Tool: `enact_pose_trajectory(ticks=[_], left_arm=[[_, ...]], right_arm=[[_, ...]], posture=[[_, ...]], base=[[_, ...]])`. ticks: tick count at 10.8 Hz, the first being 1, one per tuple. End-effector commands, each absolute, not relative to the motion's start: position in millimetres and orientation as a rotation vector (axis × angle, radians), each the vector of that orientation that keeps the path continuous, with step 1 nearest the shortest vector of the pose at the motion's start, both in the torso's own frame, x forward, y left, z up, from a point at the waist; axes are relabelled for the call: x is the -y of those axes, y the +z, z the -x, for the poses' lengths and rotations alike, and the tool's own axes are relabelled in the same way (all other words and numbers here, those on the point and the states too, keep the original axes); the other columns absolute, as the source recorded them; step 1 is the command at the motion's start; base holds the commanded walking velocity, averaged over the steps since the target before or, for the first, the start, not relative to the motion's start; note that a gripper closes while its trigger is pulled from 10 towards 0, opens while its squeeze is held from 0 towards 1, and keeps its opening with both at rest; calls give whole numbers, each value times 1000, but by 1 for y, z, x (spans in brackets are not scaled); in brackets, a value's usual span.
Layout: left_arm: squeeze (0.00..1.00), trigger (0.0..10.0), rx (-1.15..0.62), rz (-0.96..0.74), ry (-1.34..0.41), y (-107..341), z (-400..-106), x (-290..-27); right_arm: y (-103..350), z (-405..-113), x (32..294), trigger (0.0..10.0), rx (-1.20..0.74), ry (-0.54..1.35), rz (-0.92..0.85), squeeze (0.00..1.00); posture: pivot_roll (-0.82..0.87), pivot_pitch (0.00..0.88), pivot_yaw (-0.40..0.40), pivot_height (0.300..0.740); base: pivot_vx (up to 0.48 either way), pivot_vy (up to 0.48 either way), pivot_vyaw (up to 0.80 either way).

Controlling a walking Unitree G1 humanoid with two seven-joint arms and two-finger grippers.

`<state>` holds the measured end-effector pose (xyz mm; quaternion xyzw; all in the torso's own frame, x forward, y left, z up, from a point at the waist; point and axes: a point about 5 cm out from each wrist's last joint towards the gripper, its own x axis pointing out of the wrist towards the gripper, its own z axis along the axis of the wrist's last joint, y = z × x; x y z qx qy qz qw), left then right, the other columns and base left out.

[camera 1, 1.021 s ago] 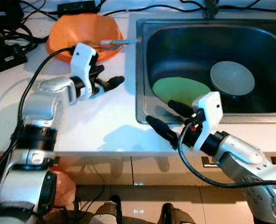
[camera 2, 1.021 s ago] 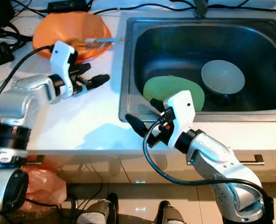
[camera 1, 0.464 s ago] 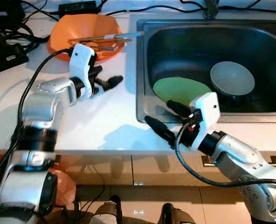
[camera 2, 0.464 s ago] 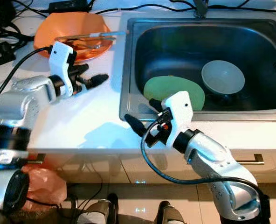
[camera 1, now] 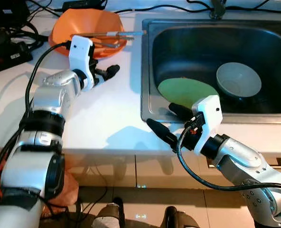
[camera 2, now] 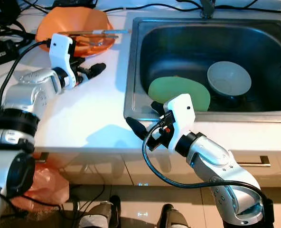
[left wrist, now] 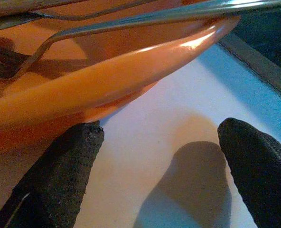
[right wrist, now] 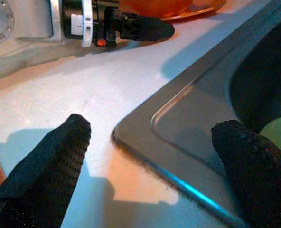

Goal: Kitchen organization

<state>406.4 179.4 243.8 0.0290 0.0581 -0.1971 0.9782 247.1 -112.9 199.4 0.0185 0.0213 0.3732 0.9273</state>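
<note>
Here, from where I stand:

Head views, counter: white countertop (camera 1: 107, 114) with a steel sink (camera 1: 146, 71) let into it; black cables and a power brick at the far left.
Head views, orange bowl: orange bowl (camera 1: 79, 23) near the sink's far left corner, with chopsticks (camera 1: 117, 33) laid across its rim and a metal utensil inside.
Head views, sink: a green plate (camera 1: 183, 90) leans at the near left of the basin; a pale grey bowl (camera 1: 238, 80) sits upright just to its right.
Head views, left gripper: left gripper (camera 1: 107, 72) low over the counter, just short of the orange bowl's near side.
Head views, right gripper: right gripper (camera 2: 145, 118) at the sink's near left corner, one finger over the counter, the other over the rim by the green plate.
Left wrist view: fingers (left wrist: 60, 175) spread wide, holding nothing; orange bowl's wall close ahead, one fingertip almost at it.
Right wrist view: fingers (right wrist: 50, 166) wide apart and empty, straddling the sink's rounded corner; left gripper and bowl beyond.
</note>
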Motion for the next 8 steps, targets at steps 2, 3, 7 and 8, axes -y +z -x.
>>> enact_pose_trajectory(ticks=[2, 3, 7, 8], left_arm=[[0, 10000, -84, -65, -373, 256, -410, -183], [0, 10000, -85, -51, -384, 257, -411, -182], [0, 10000, -59, -37, -372, 279, -413, -191], [0, 10000, -56, -28, -374, 281, -413, -191]], right_arm=[[201, -243, 112, 10000, -32, 771, -35, 0], [201, -243, 112, 10000, -33, 771, -35, 0], [201, -247, 113, 10000, -30, 775, -31, 0], [201, -247, 113, 10000, -30, 778, -31, 0]], posture=[[42, 272, 38, 740], [42, 272, 36, 740], [54, 265, 31, 740], [56, 262, 30, 740]], base=[[0, 0, 0], [0, 0, 0], [0, 0, 0], [0, 0, 0]])
